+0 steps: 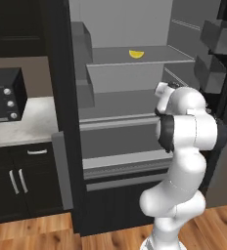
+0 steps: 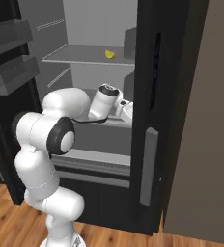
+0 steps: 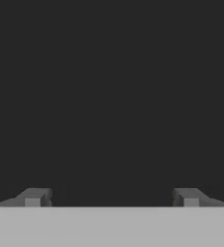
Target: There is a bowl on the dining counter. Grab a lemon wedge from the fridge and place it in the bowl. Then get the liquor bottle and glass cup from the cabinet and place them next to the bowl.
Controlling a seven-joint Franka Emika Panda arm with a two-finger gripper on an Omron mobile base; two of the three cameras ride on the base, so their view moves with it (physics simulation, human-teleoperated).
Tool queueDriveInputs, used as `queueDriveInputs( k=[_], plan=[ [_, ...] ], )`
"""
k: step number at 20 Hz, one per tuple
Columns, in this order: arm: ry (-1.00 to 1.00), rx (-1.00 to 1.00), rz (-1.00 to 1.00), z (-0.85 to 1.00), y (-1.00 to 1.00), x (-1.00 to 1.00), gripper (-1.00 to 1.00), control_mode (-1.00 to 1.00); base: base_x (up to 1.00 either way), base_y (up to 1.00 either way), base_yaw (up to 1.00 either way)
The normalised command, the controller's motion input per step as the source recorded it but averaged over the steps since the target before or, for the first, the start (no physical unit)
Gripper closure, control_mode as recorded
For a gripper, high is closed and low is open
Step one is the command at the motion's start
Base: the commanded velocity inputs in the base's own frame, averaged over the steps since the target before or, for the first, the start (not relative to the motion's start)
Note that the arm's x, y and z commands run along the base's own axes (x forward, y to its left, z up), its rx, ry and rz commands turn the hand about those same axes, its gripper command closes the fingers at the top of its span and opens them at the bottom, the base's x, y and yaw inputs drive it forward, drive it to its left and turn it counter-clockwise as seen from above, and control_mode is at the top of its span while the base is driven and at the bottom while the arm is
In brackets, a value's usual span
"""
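One lemon wedge [image 1: 136, 54] lies on an upper shelf inside the open fridge [image 1: 135, 93], toward the back. The gripper is at the inner side of the open right door, its two fingertips [image 3: 34, 198] spread wide apart, holding nothing.

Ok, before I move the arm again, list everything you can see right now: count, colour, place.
fridge: one, black, doors open, pale grey shelved interior, straight ahead.
lemon wedge: one, yellow, on the upper fridge shelf, towards the back.
door bins: several, grey, on the inside of the open doors.
toaster oven: one, black, on the counter beside the fridge.
counter: one, pale marble top, left of the fridge.
low cabinets: black, short silver handles, under that counter.
floor: wood, brown.
arm: one, white with dark joints, reaching to the inner side of the open right door.
claw: one, grey tips spread wide, empty, facing a dark surface.
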Motion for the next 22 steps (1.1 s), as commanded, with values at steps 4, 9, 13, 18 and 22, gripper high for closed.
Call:
queueDriveInputs(
  k=[4, 9, 13, 18, 22],
  plan=[
    [0.00, -0.03, -0.24, 0.00, -1.00, -0.70, -1.00, -1.00, 0.00, 0.00, 0.00],
    [0.00, -0.03, -0.20, 0.01, -0.97, -0.63, -1.00, -1.00, 0.00, 0.00, 0.00],
    [-0.04, -0.01, 0.02, 0.28, 0.06, -0.63, -1.00, -1.00, 0.00, 0.00, 0.00],
    [0.01, 0.04, 0.38, 0.24, 0.79, -0.57, -1.00, -1.00, 0.00, 0.00, 0.00],
    [0.09, 0.07, 0.58, 0.14, 0.92, -0.44, -1.00, -1.00, 0.00, 0.00, 0.00]
  ],
)
